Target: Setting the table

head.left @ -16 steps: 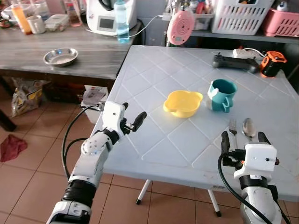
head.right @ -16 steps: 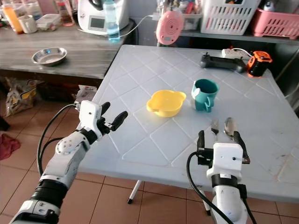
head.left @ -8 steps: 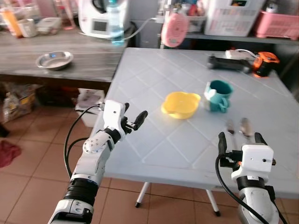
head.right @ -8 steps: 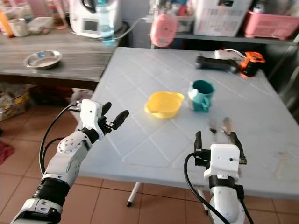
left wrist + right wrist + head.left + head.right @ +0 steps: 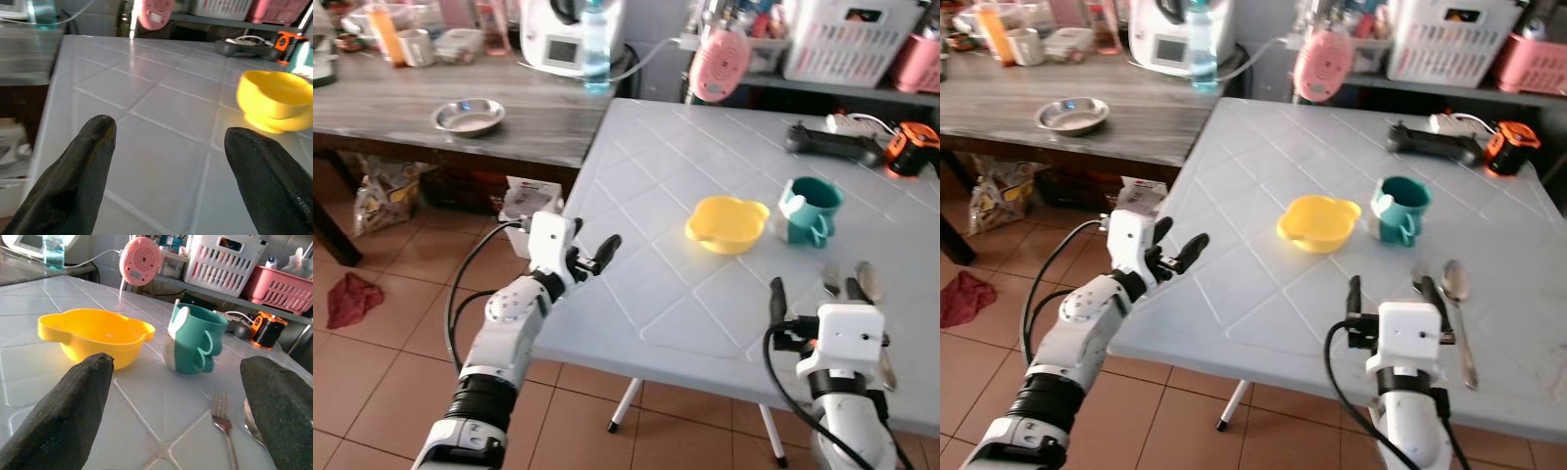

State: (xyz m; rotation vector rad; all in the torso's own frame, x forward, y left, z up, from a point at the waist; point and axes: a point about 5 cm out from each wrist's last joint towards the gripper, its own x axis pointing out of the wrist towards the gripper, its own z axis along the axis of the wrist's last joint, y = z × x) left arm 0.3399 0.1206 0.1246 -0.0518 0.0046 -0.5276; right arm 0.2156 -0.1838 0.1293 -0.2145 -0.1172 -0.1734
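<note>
A yellow bowl (image 5: 727, 223) and a teal cup (image 5: 808, 209) stand side by side near the middle of the white table (image 5: 646, 196). A fork (image 5: 829, 279) and a spoon (image 5: 868, 280) lie together on the table in front of the cup. My right gripper (image 5: 813, 294) hovers open over the table's near edge, just short of the fork and spoon, holding nothing. In the right wrist view the bowl (image 5: 98, 335), the cup (image 5: 193, 340) and the fork (image 5: 222, 418) lie ahead. My left gripper (image 5: 590, 253) is open and empty at the table's left edge, pointing toward the table's far side.
A wooden counter (image 5: 431, 132) to the left carries a steel dish (image 5: 468, 116), a water bottle (image 5: 595, 44) and an appliance. A pink fan (image 5: 721, 64), a black controller (image 5: 832, 142) and an orange tape measure (image 5: 911, 147) stand at the table's far side. A red cloth (image 5: 349, 294) lies on the tiled floor.
The whole picture has shifted to the right, so the camera has moved. Both grippers stay open and empty, and the tableware lies where it was.
</note>
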